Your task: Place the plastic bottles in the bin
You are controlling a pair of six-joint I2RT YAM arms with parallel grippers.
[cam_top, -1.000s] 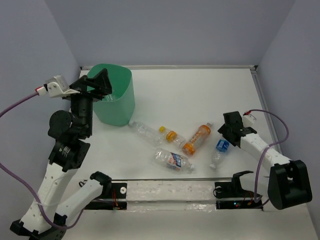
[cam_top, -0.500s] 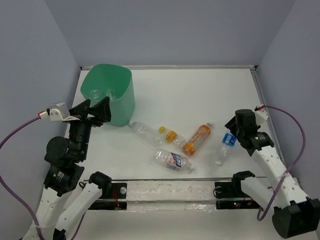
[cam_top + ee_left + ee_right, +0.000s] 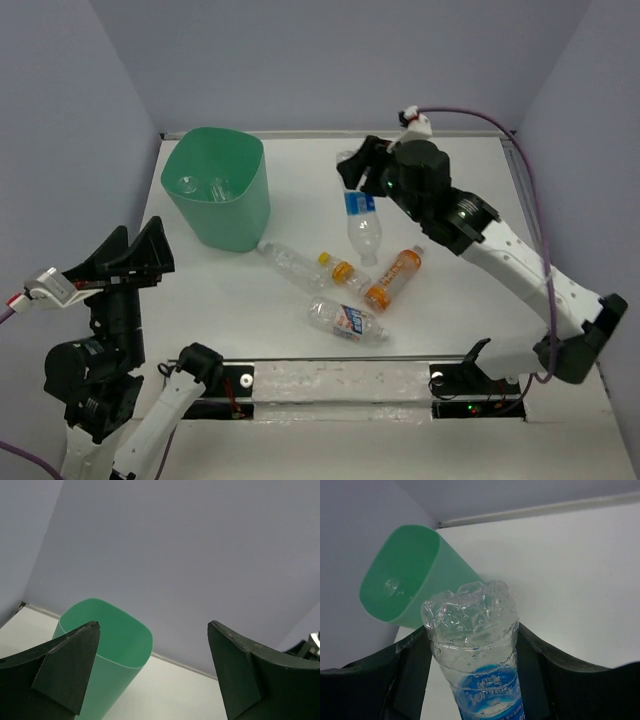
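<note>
The mint-green plastic bin [image 3: 235,215], well left of the right hand [image 3: 358,178] and ahead of the left hand [image 3: 128,258], is seen to hold at least two clear bottles [image 3: 186,183], so the task is judged partly done. A blue-labelled clear plastic bottle [image 3: 362,218] is gripped by the right hand above the counter [image 3: 300,180], short of the bin, while the left hand is spread wide and empty. Four more bottles [image 3: 347,320] are left lying on the counter, close by the right hand on its near side.
</note>
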